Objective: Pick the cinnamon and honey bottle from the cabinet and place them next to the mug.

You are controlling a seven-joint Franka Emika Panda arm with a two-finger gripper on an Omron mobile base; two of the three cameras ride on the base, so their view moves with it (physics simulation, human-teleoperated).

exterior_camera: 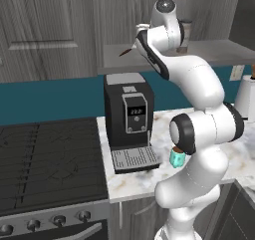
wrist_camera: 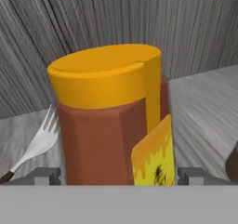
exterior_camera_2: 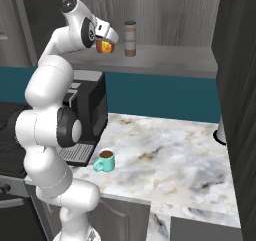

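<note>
I am working the first pick: the honey bottle (wrist_camera: 109, 118) is standing on the cabinet (exterior_camera_2: 165, 55) shelf, and I am bringing the end effector (exterior_camera_2: 106, 42) up against it. In the hand view the fork (wrist_camera: 35, 146) is lying on the shelf just left of the honey bottle, with the bottle's yellow cap and label close in front of the camera. The fingers (wrist_camera: 44, 175) are sitting apart, one on each side of the bottle's body, not yet pressing on it as far as I can judge. The cinnamon (exterior_camera_2: 130, 38) is standing upright on the same shelf, just to the right of the honey bottle in the right base view, and is untouched. The mug (exterior_camera_2: 105, 160) is waiting well below the honey bottle on the tabletop (exterior_camera_2: 170, 160), beside the coffee machine (exterior_camera: 128, 119). Next I am judging that the move calls for closing on the bottle squarely, then lifting clear of the shelf without knocking the fork or the cinnamon.
</note>
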